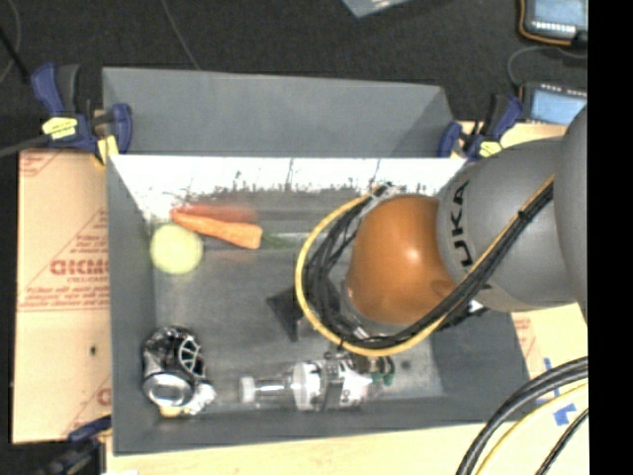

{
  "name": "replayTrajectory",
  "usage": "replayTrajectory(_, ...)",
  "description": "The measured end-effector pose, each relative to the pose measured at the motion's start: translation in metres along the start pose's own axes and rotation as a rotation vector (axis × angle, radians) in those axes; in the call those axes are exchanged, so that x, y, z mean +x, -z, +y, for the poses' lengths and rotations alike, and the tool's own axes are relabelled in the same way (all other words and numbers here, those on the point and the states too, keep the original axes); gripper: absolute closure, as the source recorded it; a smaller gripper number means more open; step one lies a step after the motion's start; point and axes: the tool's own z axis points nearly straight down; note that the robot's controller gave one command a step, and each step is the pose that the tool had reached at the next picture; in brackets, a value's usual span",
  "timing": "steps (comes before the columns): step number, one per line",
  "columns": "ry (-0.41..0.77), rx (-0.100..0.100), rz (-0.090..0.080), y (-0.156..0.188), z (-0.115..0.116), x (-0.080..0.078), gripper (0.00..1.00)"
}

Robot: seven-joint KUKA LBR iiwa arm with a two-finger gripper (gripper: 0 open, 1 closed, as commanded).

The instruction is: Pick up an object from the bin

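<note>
Arm [396, 260] hangs low over a clear-and-white object [297, 389] at the bin's [131, 295] near wall, seemingly lining up a grasp; the pincer's [315, 336] spread cannot be told.

In the bin [277, 127], the carrot [220, 228] lies near the back wall on the left side. The round fruit [176, 250] sits just beside the carrot's left end, a bit nearer the front. A wheel-like thing [172, 366] lies in the front left corner with a long bottle-like thing [297, 386] to its right along the front wall, and the robot's arm [495, 236] comes in from the right and hangs over the middle.
</note>
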Motion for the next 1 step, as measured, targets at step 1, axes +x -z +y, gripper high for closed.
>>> replayTrajectory(1, -0.003, -0.001, -0.008, 0.0039, -0.0001, -0.0021, 0.0)
